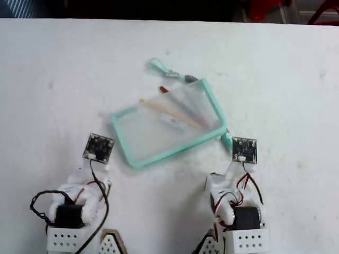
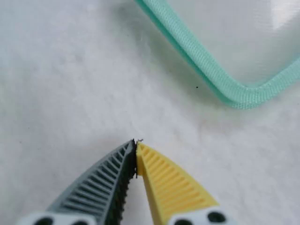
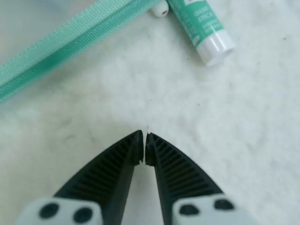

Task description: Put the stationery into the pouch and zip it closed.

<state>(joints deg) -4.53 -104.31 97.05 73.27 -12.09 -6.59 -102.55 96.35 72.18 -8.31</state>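
Note:
A clear pouch with a mint-green border (image 1: 168,126) lies flat mid-table, a pencil (image 1: 170,111) lying across it; whether inside or on top I cannot tell. Its green pull strap (image 1: 164,70) trails off the far corner. A green-and-white glue stick (image 3: 201,24) lies just off the pouch's near right corner, also seen as a green tip (image 1: 226,140). My left gripper (image 2: 136,144) is shut, empty, just short of the pouch's near left corner (image 2: 234,96). My right gripper (image 3: 144,137) is shut, empty, close to the glue stick and the pouch's edge (image 3: 61,44).
White cloth covers the table (image 1: 275,69), with wide free room on the left, right and far sides. Both arm bases and their cables (image 1: 39,203) sit at the near edge. Dark floor and red furniture lie beyond the far edge.

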